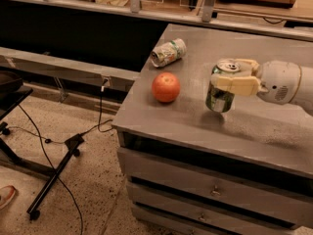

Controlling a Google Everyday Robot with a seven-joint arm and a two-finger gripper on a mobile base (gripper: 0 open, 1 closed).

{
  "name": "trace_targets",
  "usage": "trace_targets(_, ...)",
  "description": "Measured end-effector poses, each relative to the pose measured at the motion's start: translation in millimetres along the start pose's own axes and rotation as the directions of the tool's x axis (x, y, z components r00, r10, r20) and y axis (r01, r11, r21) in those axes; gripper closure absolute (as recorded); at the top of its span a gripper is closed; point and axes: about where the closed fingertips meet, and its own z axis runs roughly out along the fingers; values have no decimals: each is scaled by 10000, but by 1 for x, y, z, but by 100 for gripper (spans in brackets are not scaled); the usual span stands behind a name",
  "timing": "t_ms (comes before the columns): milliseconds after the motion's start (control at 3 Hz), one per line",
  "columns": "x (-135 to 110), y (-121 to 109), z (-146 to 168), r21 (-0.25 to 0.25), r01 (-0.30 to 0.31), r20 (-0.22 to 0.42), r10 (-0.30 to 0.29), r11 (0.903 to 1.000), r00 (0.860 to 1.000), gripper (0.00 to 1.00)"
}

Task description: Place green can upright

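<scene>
My gripper [234, 75] comes in from the right and is opening around the green can [221, 96]. The can is shiny metallic green with a silver pull-tab top, and my fingers are at its upper part. Its base is just above the grey cabinet top [274, 126], over a faint shadow. The can is to the right of an orange fruit [166, 87]. One pale finger [234, 83] crosses the can's front below the rim.
A paler whitish-green dented can [168, 52] lies on its side behind the orange fruit. The cabinet has drawers [210, 190] on its front. A black stand and cables [54, 173] are on the floor to the left. Shelving runs along the back.
</scene>
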Motion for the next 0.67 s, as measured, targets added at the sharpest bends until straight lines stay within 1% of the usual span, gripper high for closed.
trace_targets(333, 10, -2, -1, 154, 271, 699, -281, 9995, 9972, 30)
trace_targets(667, 15, -2, -3, 131, 859, 1111, -868, 9962, 9900, 6)
